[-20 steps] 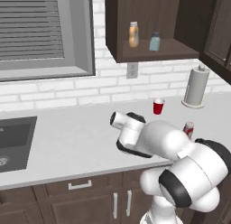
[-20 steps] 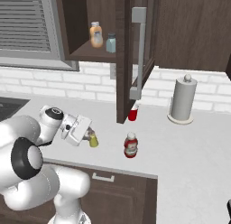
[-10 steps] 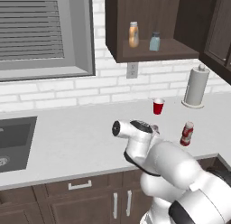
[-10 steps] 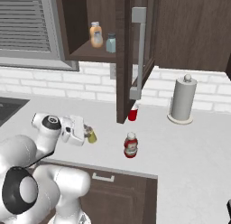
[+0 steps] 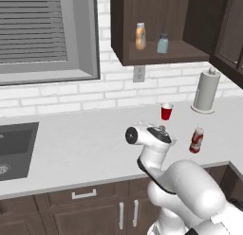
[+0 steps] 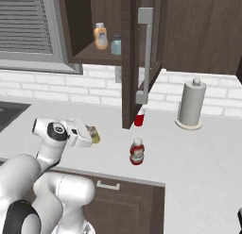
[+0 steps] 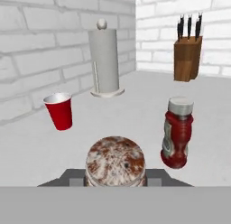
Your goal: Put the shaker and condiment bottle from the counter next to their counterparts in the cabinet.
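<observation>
The yellow-green shaker sits between my fingers, just above the counter near its front edge; its mottled dark cap is close up at the bottom of the hand view. My gripper is shut on the shaker, and also appears as gripper. The red condiment bottle with its white cap stands upright to the right of the shaker, apart from it; it is also seen as bottle and bottle. On the cabinet shelf stand the orange bottle and the blue-grey shaker.
A red cup stands near the wall behind the shaker. A paper towel roll is further right, and a knife block stands in the far corner. The open cabinet door hangs over the counter. The dark sink is far left.
My arm has folded lower and pulled back toward the base. The hand has stayed at the shaker, which now sits slightly higher than before. The bottle and cup have not moved.
</observation>
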